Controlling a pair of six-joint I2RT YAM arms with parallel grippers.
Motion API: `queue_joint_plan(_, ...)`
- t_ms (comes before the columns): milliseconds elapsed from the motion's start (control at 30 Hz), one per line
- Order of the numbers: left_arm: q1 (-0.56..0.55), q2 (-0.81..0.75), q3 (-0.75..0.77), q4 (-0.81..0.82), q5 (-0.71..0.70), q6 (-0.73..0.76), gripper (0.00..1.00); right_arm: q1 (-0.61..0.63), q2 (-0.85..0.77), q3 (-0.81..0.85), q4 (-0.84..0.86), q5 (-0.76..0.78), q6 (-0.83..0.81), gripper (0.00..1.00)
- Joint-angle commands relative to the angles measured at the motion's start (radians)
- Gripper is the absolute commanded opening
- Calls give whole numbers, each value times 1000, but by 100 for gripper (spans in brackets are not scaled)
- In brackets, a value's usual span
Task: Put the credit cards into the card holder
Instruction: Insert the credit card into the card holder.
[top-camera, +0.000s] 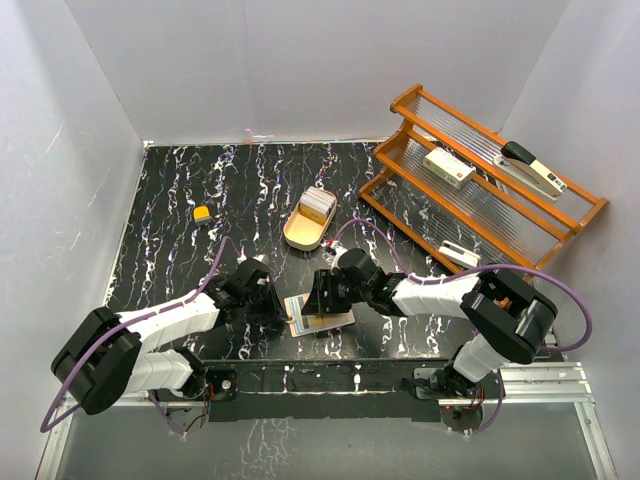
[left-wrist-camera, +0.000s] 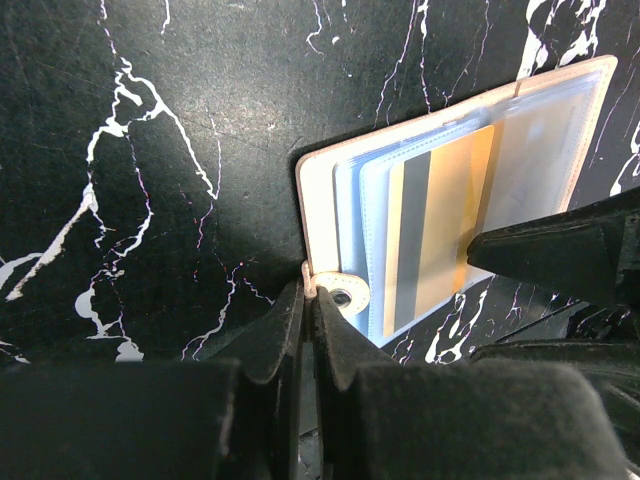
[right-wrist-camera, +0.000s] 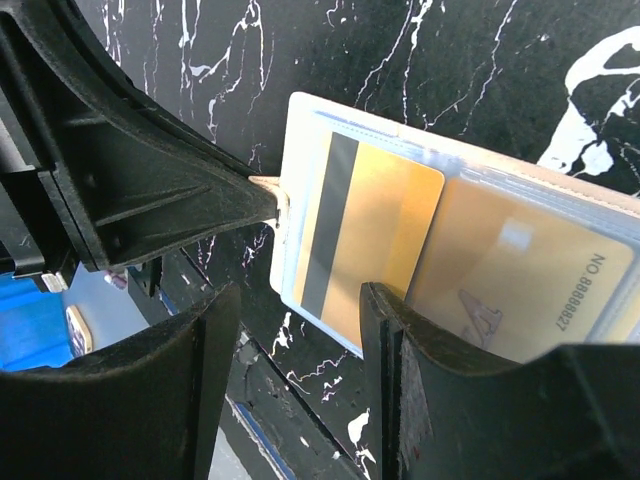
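Credit card (right-wrist-camera: 370, 240) partly in card holder (left-wrist-camera: 312, 195); left tool (left-wrist-camera: 308, 290) pinching tab (left-wrist-camera: 340, 296), right tool (right-wrist-camera: 300, 296) open astride; more cards (top-camera: 318, 205) in tray (top-camera: 295, 238) at 12 o'clock

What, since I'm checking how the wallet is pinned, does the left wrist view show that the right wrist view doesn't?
Only the left wrist view: the round snap button on the tab of the wallet. Only the right wrist view: the number printed on a second card, and both right fingers, open either side of the striped gold card. Both: the open wallet, that striped card, the left fingers shut on the tab, and the black marbled table.
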Motion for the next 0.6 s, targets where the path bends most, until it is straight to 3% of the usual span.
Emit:
queue_joint_plan(0, -5, 10, 5, -4, 2, 10, 0, 7, -36, 4, 52, -6, -15, 49)
queue_joint_plan(267, -5, 12, 16, -12, -3, 21, 0, 7, -126, 35, -121, 214, -29, 55)
queue_joint_plan(567, -5, 4, 7, 16, 11, 10, 0, 7, -32, 48, -80, 190, 5, 53)
